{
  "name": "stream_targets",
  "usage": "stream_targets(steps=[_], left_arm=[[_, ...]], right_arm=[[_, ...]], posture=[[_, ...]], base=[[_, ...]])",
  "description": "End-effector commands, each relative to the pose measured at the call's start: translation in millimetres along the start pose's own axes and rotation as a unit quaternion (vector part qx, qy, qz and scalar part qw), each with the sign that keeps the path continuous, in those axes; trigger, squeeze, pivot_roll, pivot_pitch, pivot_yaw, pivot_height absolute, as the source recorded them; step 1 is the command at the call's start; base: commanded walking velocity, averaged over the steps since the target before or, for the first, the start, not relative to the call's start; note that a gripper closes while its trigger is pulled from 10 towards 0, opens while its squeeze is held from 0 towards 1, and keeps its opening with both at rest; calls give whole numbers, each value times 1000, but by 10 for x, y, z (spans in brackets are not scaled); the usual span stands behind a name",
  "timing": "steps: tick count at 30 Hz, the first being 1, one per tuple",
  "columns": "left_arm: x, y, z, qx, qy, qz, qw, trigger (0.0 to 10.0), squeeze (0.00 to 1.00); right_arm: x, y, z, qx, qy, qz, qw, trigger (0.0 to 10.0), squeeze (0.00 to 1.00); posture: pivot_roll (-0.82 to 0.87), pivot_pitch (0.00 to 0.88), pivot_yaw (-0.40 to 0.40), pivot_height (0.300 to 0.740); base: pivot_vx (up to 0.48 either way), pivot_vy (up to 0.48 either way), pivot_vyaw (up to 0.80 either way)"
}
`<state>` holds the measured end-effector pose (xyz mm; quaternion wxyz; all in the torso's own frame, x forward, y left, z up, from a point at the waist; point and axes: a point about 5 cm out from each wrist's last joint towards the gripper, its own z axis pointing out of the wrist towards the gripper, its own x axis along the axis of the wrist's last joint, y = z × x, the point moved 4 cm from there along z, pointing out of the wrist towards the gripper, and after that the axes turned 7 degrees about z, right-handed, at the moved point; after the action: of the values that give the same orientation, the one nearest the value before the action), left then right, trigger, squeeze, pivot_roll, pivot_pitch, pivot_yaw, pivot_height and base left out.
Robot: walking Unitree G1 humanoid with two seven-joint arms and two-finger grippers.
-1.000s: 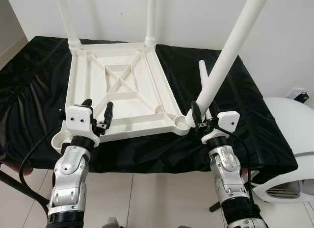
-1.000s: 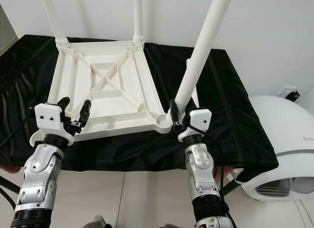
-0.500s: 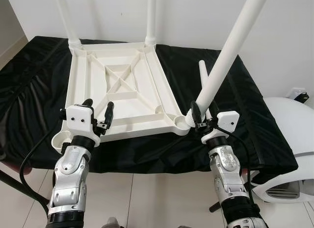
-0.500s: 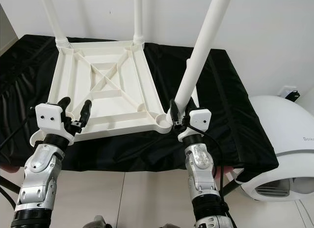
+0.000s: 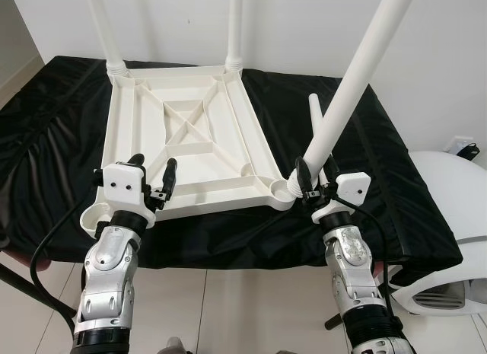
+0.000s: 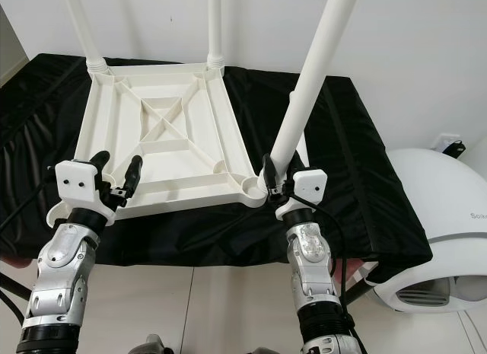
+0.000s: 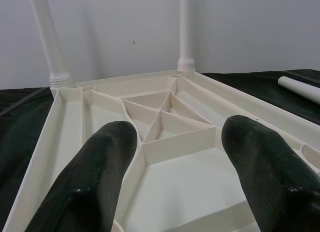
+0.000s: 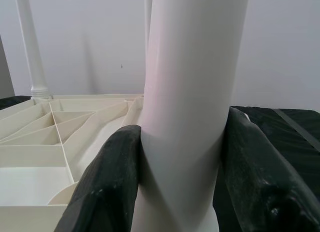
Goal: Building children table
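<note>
White leg [image 5: 346, 103] tilted, clamped by right gripper [image 5: 313, 183]; left gripper [image 5: 151, 177] agape.

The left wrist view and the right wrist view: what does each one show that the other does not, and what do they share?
Left wrist view alone: the open left tool over the upturned tabletop, and a loose leg lying on the black cloth.

Right wrist view alone: the right tool shut on a tilted leg at the tabletop's near corner.

Both: the ribbed white underside, a fitted leg standing at a far corner, the white wall behind.
</note>
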<state>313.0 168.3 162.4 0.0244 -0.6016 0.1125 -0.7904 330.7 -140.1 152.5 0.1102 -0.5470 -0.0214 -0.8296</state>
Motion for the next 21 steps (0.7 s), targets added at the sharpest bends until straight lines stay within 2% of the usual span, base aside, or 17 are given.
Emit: stream_targets(steps=[1,21], left_arm=[[0,-31,-9,20,-5,-1,1000,10000,0],[11,-11,10,22,0,-4,1000,10000,0]], right_arm=[[14,0,-14,0,7,-2,1000,10000,0],[21,3,21,5,8,-5,1000,10000,0]], posture=[[91,0,-14,740],[94,0,-31,740]], base=[[0,0,0],[0,0,0]])
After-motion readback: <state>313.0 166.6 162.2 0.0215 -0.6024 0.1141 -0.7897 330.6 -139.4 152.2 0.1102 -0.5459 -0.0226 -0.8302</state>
